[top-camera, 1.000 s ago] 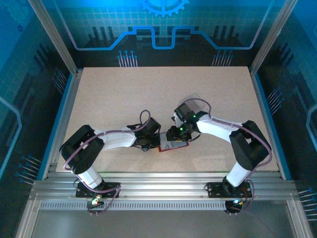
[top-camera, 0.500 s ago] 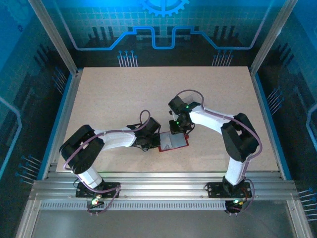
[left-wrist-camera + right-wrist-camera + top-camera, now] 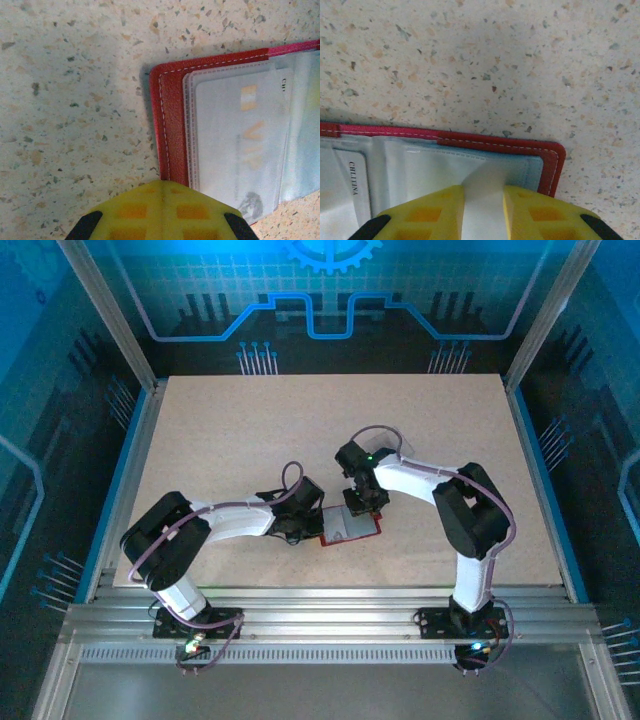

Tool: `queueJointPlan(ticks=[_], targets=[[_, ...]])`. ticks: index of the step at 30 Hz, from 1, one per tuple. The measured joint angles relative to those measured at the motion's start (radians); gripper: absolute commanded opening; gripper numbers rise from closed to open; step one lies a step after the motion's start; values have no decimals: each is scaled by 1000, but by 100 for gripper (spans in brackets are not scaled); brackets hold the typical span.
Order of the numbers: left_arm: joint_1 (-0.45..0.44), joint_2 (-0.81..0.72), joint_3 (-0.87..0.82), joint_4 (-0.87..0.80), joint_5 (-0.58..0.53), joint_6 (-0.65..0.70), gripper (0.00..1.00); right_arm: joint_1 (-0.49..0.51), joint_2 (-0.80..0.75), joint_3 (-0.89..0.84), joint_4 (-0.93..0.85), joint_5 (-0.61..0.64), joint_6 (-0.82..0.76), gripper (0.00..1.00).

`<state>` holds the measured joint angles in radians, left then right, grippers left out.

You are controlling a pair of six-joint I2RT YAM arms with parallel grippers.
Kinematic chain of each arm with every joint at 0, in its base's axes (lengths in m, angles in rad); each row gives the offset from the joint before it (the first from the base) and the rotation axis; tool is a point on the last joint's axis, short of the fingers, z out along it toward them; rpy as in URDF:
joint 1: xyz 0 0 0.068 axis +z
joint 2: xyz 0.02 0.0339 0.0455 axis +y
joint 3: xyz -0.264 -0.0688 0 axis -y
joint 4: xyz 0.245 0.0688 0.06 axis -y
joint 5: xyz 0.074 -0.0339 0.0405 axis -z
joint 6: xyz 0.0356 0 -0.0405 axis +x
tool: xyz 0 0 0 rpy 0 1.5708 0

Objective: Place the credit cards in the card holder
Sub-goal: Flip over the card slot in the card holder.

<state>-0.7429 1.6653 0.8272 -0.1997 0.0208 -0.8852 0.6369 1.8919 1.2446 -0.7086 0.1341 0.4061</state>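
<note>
A small, flat, dark-red folding card holder (image 3: 350, 529) lies open on the pale speckled table (image 3: 250, 430). It is near the front edge, between the two arms. Its grey clear pockets face up.

The left gripper (image 3: 160, 212) has its yellow fingers pressed together with no gap. Its tip sits on the left end of the card holder, right at the red stitched edge. Just past the tip, a thin, pale grey-white VIP card (image 3: 240, 140) with gold letters lies flat inside a clear pocket.

The right gripper (image 3: 484, 192) is at the right end of the card holder. Its two yellow fingers (image 3: 427, 212) stand a little apart. A second card (image 3: 485, 175), thin and pale, shows in the gap between them but is not pinched. The fingertips are over the clear pocket near the rounded red corner. I cannot tell if the card is inside the pocket.

From above, both grippers are low over the card holder and close to each other.
</note>
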Motion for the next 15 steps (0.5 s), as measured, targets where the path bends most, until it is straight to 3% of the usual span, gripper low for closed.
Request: queueJointPlan(ticks=[12,15], targets=[[1,4,0,3,6,0,4,19,1,1,10,0,12,0],[1,4,0,3,7,0,4,19,0,1,9,-1,10,0]])
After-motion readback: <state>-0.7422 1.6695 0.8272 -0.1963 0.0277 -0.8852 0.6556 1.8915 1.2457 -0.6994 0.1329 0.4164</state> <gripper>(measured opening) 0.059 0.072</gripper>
